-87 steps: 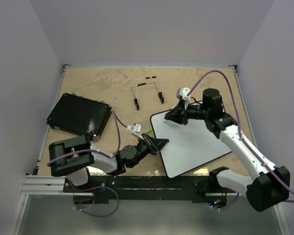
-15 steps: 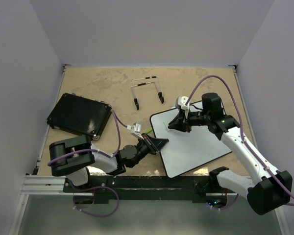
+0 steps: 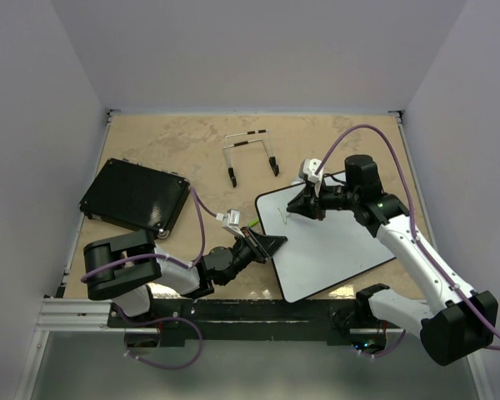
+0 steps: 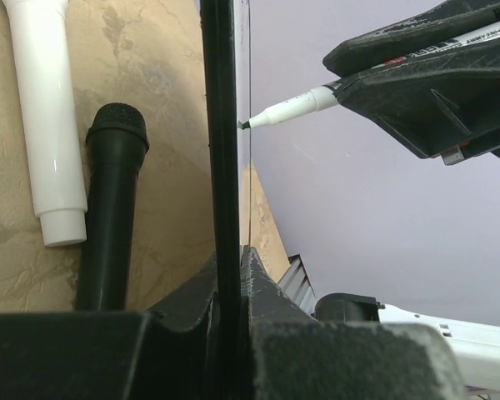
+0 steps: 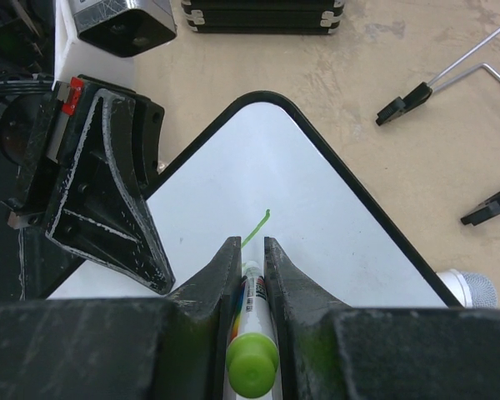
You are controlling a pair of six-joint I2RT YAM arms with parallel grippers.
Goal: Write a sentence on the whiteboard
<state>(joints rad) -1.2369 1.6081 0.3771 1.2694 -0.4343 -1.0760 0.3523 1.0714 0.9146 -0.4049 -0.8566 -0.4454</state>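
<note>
Whiteboard (image 3: 333,242) is held askew above the tabletop (image 3: 175,142) before our right arm, bearing one short green stroke (image 5: 257,227) near its far-left corner. Our right pincer (image 3: 304,204), clenched on the green marker (image 5: 250,292), hangs over that corner, tip aimed at the stroke; blank board stretches rightward. Our left pincer (image 3: 267,244) clamps the near-left edge, steadying it.

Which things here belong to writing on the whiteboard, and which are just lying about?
In use: whiteboard, marker, green stroke, left end effector, right end effector.
Lying about: black pad, black microphone, white microphone, wire frame.
</note>
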